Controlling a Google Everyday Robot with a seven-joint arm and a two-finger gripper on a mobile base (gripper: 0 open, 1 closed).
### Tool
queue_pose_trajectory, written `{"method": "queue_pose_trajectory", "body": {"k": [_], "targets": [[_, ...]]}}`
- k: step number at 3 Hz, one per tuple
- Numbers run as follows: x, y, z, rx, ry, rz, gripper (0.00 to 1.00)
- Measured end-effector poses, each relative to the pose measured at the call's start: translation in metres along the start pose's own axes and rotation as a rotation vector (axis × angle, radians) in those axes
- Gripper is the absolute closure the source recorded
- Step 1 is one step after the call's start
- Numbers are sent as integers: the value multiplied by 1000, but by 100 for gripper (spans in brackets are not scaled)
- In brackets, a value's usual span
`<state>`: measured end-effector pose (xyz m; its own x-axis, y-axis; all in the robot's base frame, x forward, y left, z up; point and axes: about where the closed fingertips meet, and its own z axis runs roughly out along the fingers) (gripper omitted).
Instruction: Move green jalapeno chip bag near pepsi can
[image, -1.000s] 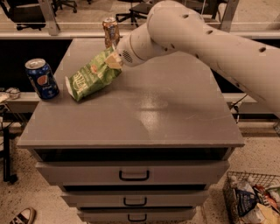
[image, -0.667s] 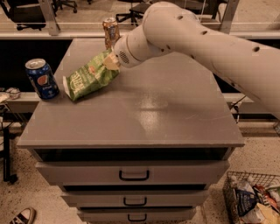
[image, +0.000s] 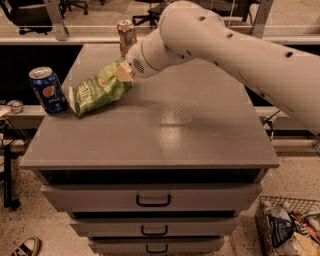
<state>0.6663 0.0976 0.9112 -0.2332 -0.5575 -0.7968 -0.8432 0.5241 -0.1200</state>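
We see the green jalapeno chip bag (image: 97, 90) nudged slightly left since earlier | pepsi can (image: 47, 90) upright at the left edge of the counter (image: 190, 135), bag's lower end just beside it | claw (image: 123, 72) opening at bag's raised right end | orange can (image: 127, 36) behind | wire basket (image: 287, 225) on speckled floor (image: 50, 230), far right
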Motion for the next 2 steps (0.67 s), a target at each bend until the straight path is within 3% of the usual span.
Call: {"method": "queue_pose_trajectory", "body": {"k": [1, 2], "targets": [[1, 1, 0, -7, 4, 4, 14], [4, -7, -5, 7, 7, 8, 0]]}}
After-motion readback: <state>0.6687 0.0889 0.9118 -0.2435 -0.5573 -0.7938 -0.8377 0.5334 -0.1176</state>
